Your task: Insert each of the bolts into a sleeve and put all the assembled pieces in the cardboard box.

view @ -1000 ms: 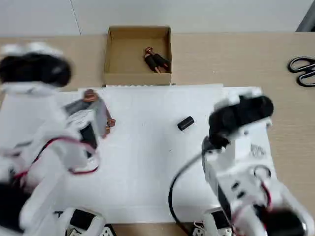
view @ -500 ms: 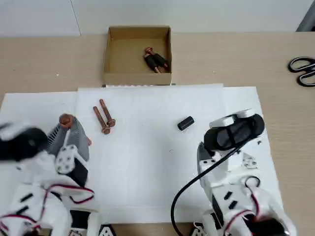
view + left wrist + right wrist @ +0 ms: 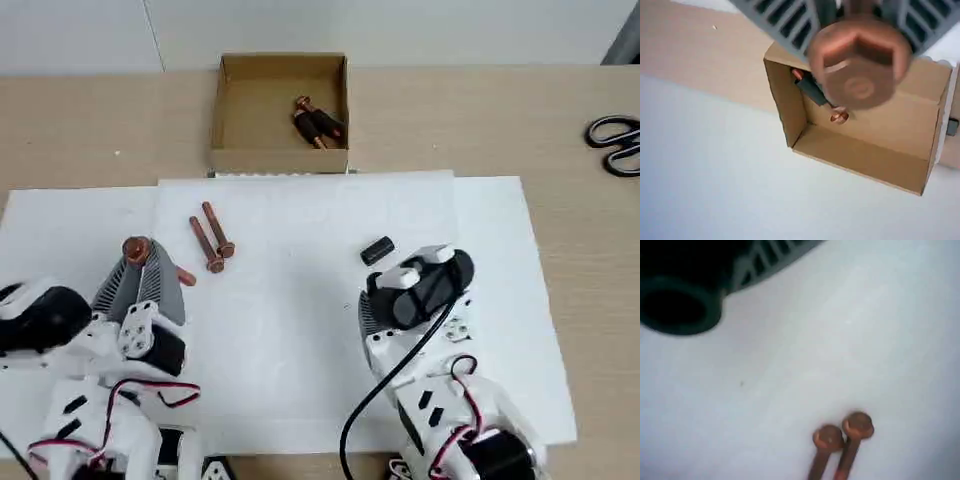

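Note:
My left gripper (image 3: 140, 270) is shut on a copper bolt (image 3: 136, 248) at the paper's left side; in the left wrist view the bolt head (image 3: 857, 65) sits between the grey fingers (image 3: 780, 15). Two loose bolts (image 3: 211, 238) lie side by side just right of it, and they also show in the right wrist view (image 3: 840, 440). My right gripper (image 3: 372, 300) hangs over the paper's middle right, shut on a black sleeve (image 3: 677, 307). Another black sleeve (image 3: 377, 250) lies on the paper just beyond it. The cardboard box (image 3: 235, 110) holds assembled pieces (image 3: 316, 122).
White paper (image 3: 300, 330) covers the wooden table's front half. Scissors (image 3: 615, 140) lie at the far right edge. The box stands just past the paper's back edge.
My left arm has drawn back from the loose bolts toward the front left, with a bolt in its gripper. My right arm has shifted left toward the paper's middle.

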Controlling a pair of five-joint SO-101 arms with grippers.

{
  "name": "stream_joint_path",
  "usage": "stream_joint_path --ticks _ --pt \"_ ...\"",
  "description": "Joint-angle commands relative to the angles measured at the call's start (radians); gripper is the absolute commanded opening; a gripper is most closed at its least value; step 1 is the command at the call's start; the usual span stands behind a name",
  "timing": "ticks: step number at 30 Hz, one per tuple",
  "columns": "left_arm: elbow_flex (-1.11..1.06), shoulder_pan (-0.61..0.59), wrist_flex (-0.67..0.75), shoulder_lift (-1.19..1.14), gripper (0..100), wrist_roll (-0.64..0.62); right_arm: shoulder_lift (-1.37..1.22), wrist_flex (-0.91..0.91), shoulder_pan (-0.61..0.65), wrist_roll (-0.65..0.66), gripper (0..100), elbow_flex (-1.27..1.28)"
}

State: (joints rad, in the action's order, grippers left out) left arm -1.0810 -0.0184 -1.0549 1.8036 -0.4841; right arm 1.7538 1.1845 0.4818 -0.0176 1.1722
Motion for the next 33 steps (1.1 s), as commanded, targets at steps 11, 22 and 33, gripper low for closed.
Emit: stream_joint_path --ticks 11,22,33 --pt "-0.275 0.235 0.387 0.002 0 -0.110 0.058 -0.332 0.183 0.236 0.2 0.273" --pt "-0.314 0.404 0.396 0.000 0 -0.153 0.058 -0.332 0.222 0.233 0.2 0.302" --pt "-0.314 0.474 0.397 0.002 0 -0.153 0.058 -0.335 0.217 0.233 0.2 0.322"
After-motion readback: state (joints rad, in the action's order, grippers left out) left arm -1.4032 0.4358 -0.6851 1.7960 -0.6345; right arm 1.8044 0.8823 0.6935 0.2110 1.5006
